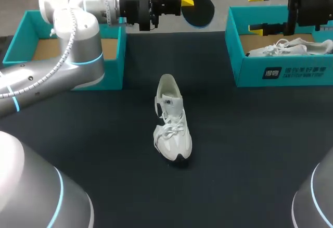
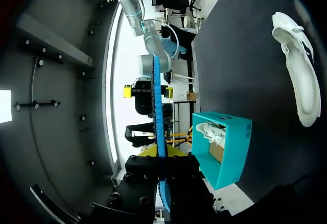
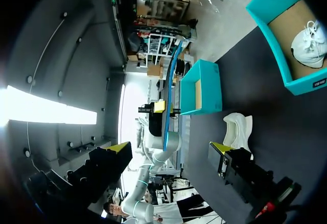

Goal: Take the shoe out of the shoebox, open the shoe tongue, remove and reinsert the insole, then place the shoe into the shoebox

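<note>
1. Upper right: the right shoebox (image 1: 250, 66) holds a second shoe (image 1: 291, 47); the right gripper (image 1: 256, 12) is over it, fingers apart.
2. Upper left: the left shoebox (image 1: 28, 22) is partly behind the left arm.
3. Centre: the white shoe (image 1: 173, 121) is on the table; at top centre the left gripper (image 1: 187, 1) is clamped on a dark insole (image 1: 202, 8).

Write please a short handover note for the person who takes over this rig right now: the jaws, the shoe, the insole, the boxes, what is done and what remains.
Left gripper: jaws shut on the dark insole, held up over the table's far edge.
Right gripper: jaws open, holding nothing, over the right shoebox, where a second shoe lies.
White shoe: mid-table, toe toward the robot, nothing touching it.
Left shoebox: partly hidden by the left arm; the floor that shows is bare cardboard.
Done: shoe out of its box, insole out.
Left: put the insole back in, then place the shoe into the shoebox.
</note>
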### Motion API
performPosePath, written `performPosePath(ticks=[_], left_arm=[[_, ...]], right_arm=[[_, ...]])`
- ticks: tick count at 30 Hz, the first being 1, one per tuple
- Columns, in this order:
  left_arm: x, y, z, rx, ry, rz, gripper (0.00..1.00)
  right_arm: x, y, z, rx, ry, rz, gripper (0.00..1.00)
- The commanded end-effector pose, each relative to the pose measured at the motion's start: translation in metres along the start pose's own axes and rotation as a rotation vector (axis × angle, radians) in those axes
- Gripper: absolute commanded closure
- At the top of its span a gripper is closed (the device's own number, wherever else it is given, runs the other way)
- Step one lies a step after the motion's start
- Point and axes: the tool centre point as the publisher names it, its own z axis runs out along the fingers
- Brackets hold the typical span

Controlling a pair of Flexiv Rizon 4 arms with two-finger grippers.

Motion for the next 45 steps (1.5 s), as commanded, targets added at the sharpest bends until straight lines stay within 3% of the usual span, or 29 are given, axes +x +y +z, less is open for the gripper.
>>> performPosePath(ticks=[1,8,13,15,18,21,22,36,37,40,45], left_arm=[[-0.003,-0.001,0.000,0.013,-0.012,0.002,1.00],[-0.011,-0.024,-0.006,0.049,-0.019,-0.003,1.00],[-0.016,-0.035,-0.014,0.034,-0.025,-0.049,1.00],[-0.019,-0.037,-0.017,0.020,-0.056,-0.154,1.00],[-0.019,-0.039,-0.018,-0.014,-0.008,-0.440,1.00],[-0.017,-0.037,-0.018,-0.004,-0.008,-0.725,1.00],[-0.015,-0.036,-0.018,0.039,-0.001,-0.788,1.00],[-0.015,-0.036,-0.018,0.039,-0.001,-0.788,1.00],[-0.017,-0.038,-0.017,0.069,-0.045,-0.862,1.00],[-0.019,-0.046,-0.016,0.064,-0.093,-1.111,1.00],[-0.019,-0.053,-0.023,0.049,-0.102,-1.451,1.00]], right_arm=[[0.000,0.000,0.001,-0.002,-0.004,0.001,0.00],[0.000,0.000,0.001,-0.002,-0.004,0.001,0.00],[0.000,0.000,0.001,-0.002,-0.004,0.001,0.00],[0.000,0.000,0.001,-0.002,-0.004,0.001,0.00],[0.000,0.000,0.001,-0.002,-0.004,0.001,0.00],[0.000,0.000,0.001,-0.002,-0.004,0.001,0.00],[0.000,0.000,0.001,-0.002,-0.004,0.001,0.00],[0.000,0.000,0.001,-0.002,-0.004,0.001,0.00],[0.000,0.000,0.001,-0.002,-0.004,0.001,0.00],[0.000,0.000,0.001,-0.002,-0.004,0.001,0.00],[0.000,0.000,0.001,-0.002,-0.004,0.001,0.00]])
